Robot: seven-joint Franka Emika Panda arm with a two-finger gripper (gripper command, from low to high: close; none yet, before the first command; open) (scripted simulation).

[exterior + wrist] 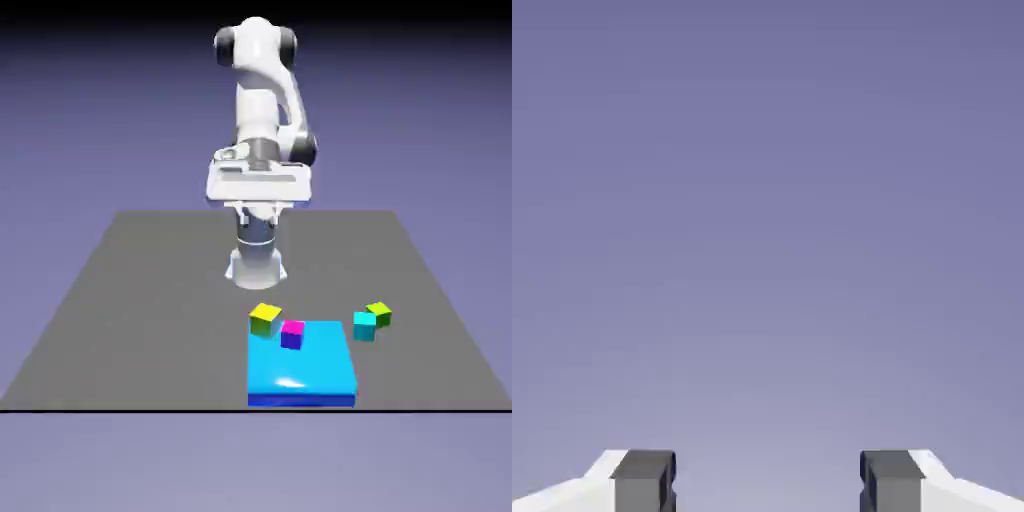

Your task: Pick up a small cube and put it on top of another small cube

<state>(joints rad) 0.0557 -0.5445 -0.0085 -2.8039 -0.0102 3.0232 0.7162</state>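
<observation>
Cubes, green [379, 314] and cyan [365, 326], sit beside glossy blue slab [301, 365].

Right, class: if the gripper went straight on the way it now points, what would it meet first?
Nothing that shows: ahead of the gripper, the hand view has only plain backdrop. The way looks free, though depth is unclear.

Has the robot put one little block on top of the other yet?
Not yet. Nothing looks done: the little green cube and the cyan cube sit side by side, not stacked. The gripper is open with nothing in it. Still left: picking up a small cube and setting it on another.
</observation>
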